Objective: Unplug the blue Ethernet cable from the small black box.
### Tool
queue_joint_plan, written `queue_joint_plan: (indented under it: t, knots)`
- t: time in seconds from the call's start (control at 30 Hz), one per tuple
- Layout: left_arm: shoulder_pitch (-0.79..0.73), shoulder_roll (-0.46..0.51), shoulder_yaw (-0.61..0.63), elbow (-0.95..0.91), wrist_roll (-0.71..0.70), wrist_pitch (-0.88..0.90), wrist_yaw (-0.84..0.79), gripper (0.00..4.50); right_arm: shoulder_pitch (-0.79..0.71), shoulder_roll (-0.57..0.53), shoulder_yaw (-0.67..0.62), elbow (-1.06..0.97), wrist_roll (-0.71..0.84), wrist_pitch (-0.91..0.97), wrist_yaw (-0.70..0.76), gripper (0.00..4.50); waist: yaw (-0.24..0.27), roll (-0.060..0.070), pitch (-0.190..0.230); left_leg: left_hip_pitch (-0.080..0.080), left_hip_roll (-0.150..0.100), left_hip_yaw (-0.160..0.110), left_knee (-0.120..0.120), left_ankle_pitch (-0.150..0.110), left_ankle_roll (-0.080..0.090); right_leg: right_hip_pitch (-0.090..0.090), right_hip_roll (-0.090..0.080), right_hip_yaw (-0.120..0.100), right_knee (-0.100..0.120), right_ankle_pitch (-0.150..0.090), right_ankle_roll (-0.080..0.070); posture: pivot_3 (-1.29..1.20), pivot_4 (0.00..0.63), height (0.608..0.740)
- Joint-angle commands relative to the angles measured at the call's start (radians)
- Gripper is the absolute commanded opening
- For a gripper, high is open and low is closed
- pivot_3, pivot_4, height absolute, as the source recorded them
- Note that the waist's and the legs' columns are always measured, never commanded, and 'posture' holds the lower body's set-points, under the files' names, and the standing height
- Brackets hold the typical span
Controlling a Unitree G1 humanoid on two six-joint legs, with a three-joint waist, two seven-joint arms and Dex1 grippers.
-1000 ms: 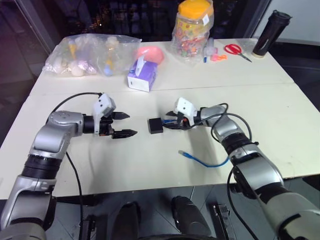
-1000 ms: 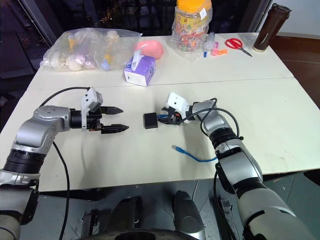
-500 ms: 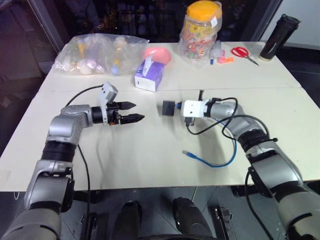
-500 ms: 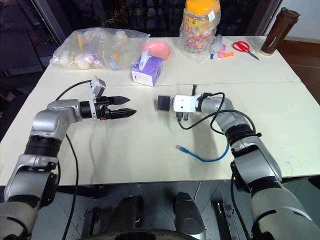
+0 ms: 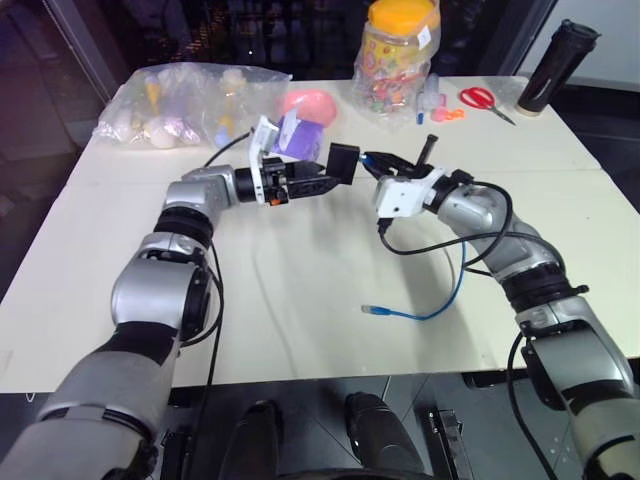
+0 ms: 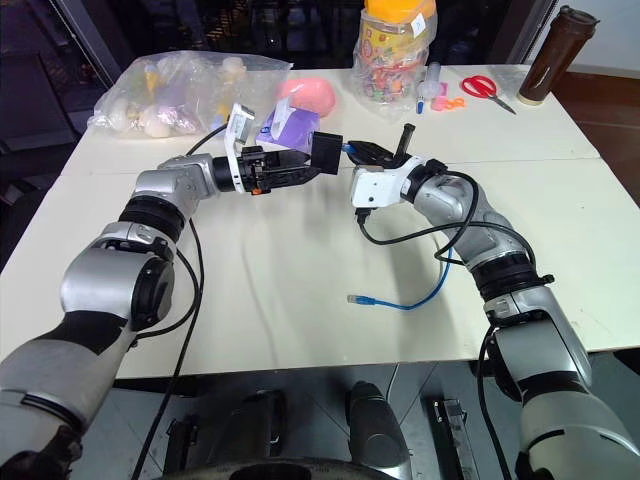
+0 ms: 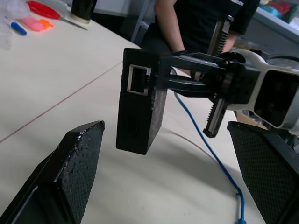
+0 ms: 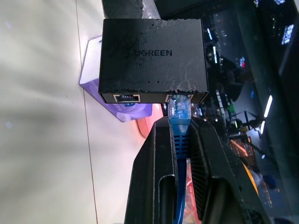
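Note:
The small black box (image 5: 343, 160) hangs in the air above the table's middle, carried by the blue Ethernet cable's plug (image 8: 179, 111) in one of its ports. My right gripper (image 5: 368, 158) is shut on that plug just right of the box (image 8: 154, 56). The blue cable (image 5: 440, 305) droops from there to the table, and its free plug (image 5: 375, 311) lies near the front. My left gripper (image 5: 330, 180) is open and points at the box from the left. In the left wrist view the box (image 7: 140, 107) stands between and just beyond the spread fingers (image 7: 74, 172), apart from them.
A purple-white tissue box (image 5: 295, 130) stands right behind the left gripper, beside a pink object (image 5: 305, 103). Along the far edge are a clear bag of items (image 5: 180, 100), a candy jar (image 5: 395, 55), red scissors (image 5: 482, 100) and a dark bottle (image 5: 555, 65). A person (image 7: 196, 23) stands beyond the table.
The right gripper shut on the cable's plug and lifted the box off the table, up and farther back. The open left gripper rose and moved right, up to the box.

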Motion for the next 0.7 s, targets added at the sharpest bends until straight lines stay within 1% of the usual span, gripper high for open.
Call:
queue_joint_plan:
  t: [0.03,0.07,0.1,0.13,0.27,0.3,0.33,0.5,0.53,0.6,0.63,0.67,0.7]
  knots:
    - [-0.054,-0.031,0.040,0.023,0.020,-0.063,0.034,3.88,0.012,-0.003,-0.040,-0.099,0.011,0.026,-0.007,0.00,0.000,0.000,0.000,0.000,0.000,0.000,0.000,0.000,0.000,0.000,0.000,0.000,0.000,0.000,0.000,0.00,0.150,0.739]
    - [-0.060,-0.037,0.053,0.028,0.017,-0.064,0.037,3.62,0.020,0.000,-0.041,-0.120,0.013,0.036,-0.001,0.00,0.000,0.000,0.000,0.000,0.000,0.000,0.000,0.000,0.000,0.000,0.000,0.000,0.000,0.000,0.000,0.00,0.150,0.739]
    - [-0.066,-0.042,0.064,0.032,0.015,-0.065,0.037,3.12,0.028,0.002,-0.041,-0.137,0.014,0.044,0.005,0.00,0.000,0.000,0.000,0.000,0.000,0.000,0.000,0.000,0.000,0.000,0.000,0.000,0.000,0.000,0.000,0.00,0.150,0.739]
    - [-0.068,-0.045,0.072,0.034,0.017,-0.066,0.036,2.78,0.037,0.003,-0.041,-0.156,0.016,0.053,0.011,0.00,0.000,0.000,0.000,0.000,0.000,0.000,0.000,0.000,0.000,0.000,0.000,0.000,0.000,0.000,0.000,0.00,0.150,0.739]
    - [-0.066,-0.052,0.080,0.038,0.039,-0.074,0.025,0.95,0.065,0.006,-0.041,-0.211,0.021,0.084,0.035,0.00,0.000,0.000,0.000,0.000,0.000,0.000,0.000,0.000,0.000,0.000,0.000,0.000,0.000,0.000,0.000,0.00,0.150,0.739]
    - [-0.065,-0.053,0.084,0.038,0.043,-0.076,0.024,0.59,0.069,0.006,-0.041,-0.223,0.022,0.091,0.042,0.00,0.000,0.000,0.000,0.000,0.000,0.000,0.000,0.000,0.000,0.000,0.000,0.000,0.001,0.000,0.000,0.00,0.150,0.739]
    - [-0.064,-0.054,0.087,0.038,0.047,-0.076,0.023,0.50,0.073,0.007,-0.041,-0.233,0.025,0.098,0.049,0.00,0.000,0.000,0.000,0.000,0.000,0.000,0.000,0.000,0.000,0.000,0.000,0.000,0.001,0.000,0.000,0.00,0.150,0.739]
    - [-0.040,-0.062,0.091,0.031,0.070,-0.092,0.050,0.50,0.123,0.007,-0.069,-0.314,0.104,0.135,0.110,0.00,0.002,0.000,0.000,0.000,0.000,0.000,0.001,0.000,0.000,0.001,0.000,0.000,0.001,0.000,0.000,0.00,0.150,0.739]
    - [-0.035,-0.062,0.098,0.030,0.067,-0.089,0.051,0.50,0.145,-0.004,-0.085,-0.334,0.113,0.150,0.116,0.97,0.002,0.000,0.000,0.000,0.000,0.000,0.001,0.000,0.000,0.001,0.000,0.000,0.001,0.000,0.000,0.00,0.150,0.739]
    - [-0.026,-0.058,0.112,0.029,0.060,-0.080,0.053,0.50,0.204,-0.018,-0.140,-0.382,0.140,0.213,0.116,1.82,0.002,0.000,0.000,0.000,0.000,-0.001,0.000,0.000,0.000,0.001,0.000,0.000,0.000,0.000,0.000,0.00,0.150,0.739]
    - [-0.021,-0.053,0.120,0.028,0.055,-0.072,0.052,0.50,0.247,-0.015,-0.184,-0.421,0.179,0.282,0.122,2.20,0.003,0.000,0.000,0.000,0.000,-0.001,0.000,0.000,0.000,0.001,0.000,0.000,0.001,0.000,0.000,0.00,0.150,0.739]
    - [-0.018,-0.049,0.126,0.026,0.053,-0.065,0.050,0.50,0.283,-0.009,-0.220,-0.461,0.215,0.343,0.130,2.85,0.005,0.000,0.000,0.000,0.000,-0.001,0.000,0.000,0.000,0.001,0.000,0.000,0.001,0.000,0.000,0.00,0.150,0.739]
    - [-0.014,-0.046,0.132,0.024,0.051,-0.057,0.044,0.50,0.327,0.007,-0.263,-0.514,0.282,0.413,0.144,3.35,0.008,0.000,0.000,0.000,0.000,-0.001,0.000,0.000,0.000,0.001,0.000,0.000,0.001,0.000,0.000,0.00,0.150,0.739]
